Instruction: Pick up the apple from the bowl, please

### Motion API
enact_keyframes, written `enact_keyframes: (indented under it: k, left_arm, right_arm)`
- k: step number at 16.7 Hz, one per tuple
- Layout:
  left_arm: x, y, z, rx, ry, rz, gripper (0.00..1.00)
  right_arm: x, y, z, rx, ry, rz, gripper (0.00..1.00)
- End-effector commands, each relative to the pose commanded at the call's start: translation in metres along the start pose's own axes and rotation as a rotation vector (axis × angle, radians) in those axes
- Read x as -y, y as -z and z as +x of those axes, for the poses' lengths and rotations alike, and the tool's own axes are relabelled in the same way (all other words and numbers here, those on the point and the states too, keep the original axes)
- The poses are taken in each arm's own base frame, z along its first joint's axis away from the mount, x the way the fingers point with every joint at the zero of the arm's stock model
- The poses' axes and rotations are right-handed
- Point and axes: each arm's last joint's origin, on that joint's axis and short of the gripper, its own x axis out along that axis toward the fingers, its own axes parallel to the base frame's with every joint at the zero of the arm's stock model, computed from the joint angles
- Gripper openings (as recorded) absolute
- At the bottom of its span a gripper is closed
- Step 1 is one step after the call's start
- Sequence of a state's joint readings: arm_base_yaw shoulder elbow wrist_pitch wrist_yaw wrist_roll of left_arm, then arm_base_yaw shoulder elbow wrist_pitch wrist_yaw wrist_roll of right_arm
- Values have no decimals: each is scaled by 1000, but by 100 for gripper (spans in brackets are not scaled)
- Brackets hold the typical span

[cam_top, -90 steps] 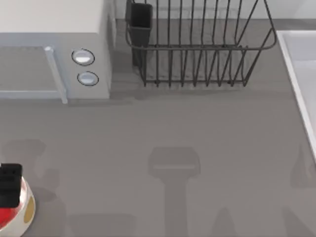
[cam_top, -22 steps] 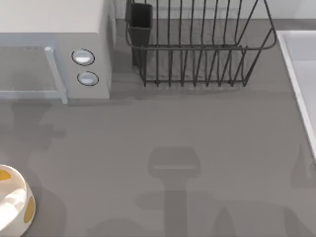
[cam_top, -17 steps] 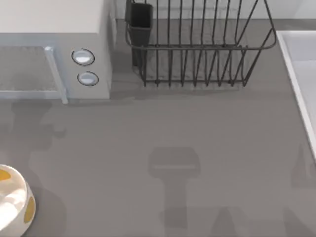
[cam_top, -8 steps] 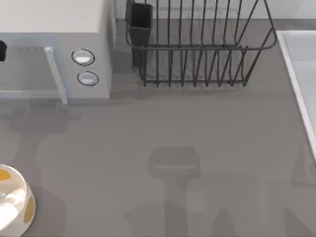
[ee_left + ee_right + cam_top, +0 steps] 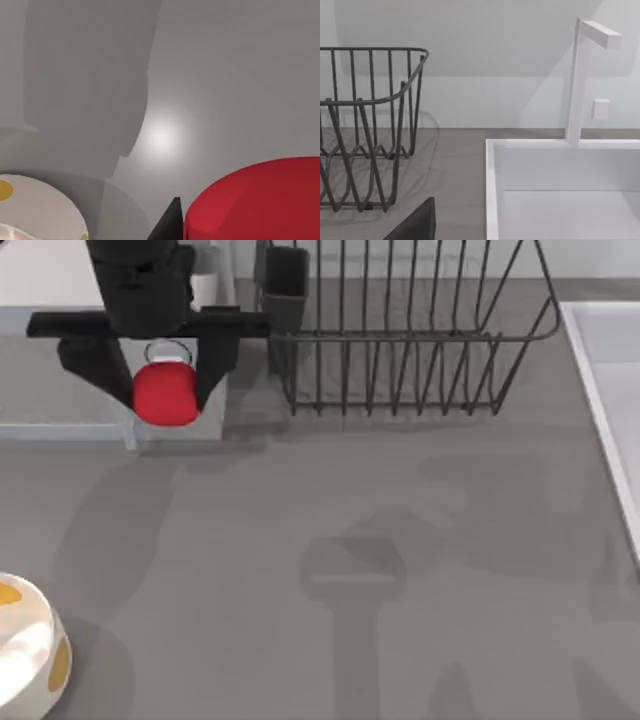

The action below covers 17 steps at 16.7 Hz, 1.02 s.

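Observation:
The apple [image 5: 165, 397] is a smooth red lump held high above the table, in front of the microwave at the back left. My left gripper [image 5: 163, 382] is shut on the apple, a black finger on either side of it. In the left wrist view the apple [image 5: 255, 200] sits beside one black fingertip [image 5: 167, 225], well above the table. The bowl [image 5: 30, 660], white with yellow spots, stands at the front left edge with nothing in it, and its rim [image 5: 40, 210] lies far below the gripper. Of my right gripper, one dark finger [image 5: 415, 222] shows.
A white microwave [image 5: 60, 280] stands at the back left, its door handle under the raised arm. A dark wire dish rack [image 5: 400, 340] fills the back middle. A white sink [image 5: 610, 380] with a faucet [image 5: 577, 80] lies along the right edge.
The apple lay in the bowl under the left gripper 5.4 s ago. The bowl has since been empty, and the left arm has now swung into the back left holding the apple.

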<state>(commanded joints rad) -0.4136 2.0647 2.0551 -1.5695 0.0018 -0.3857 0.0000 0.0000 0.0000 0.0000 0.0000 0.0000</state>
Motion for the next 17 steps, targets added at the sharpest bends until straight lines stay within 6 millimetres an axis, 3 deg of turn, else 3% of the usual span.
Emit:
enact_keyframes:
  k: [2,4,9,11,17]
  left_arm:
    - [29,-8,15,3,1,0,0]
    - [43,-10,22,7,3,0,0]
    - [42,-11,23,3,2,-2,0]
    - [43,-12,33,2,1,-1,0]
    - [45,-15,107,10,5,-1,0]
  right_arm:
    - [0,0,0,0,0,0,100]
    - [0,0,0,0,0,0,100]
    - [0,0,0,0,0,0,100]
    - [0,0,0,0,0,0,100]
    - [0,0,0,0,0,0,100]
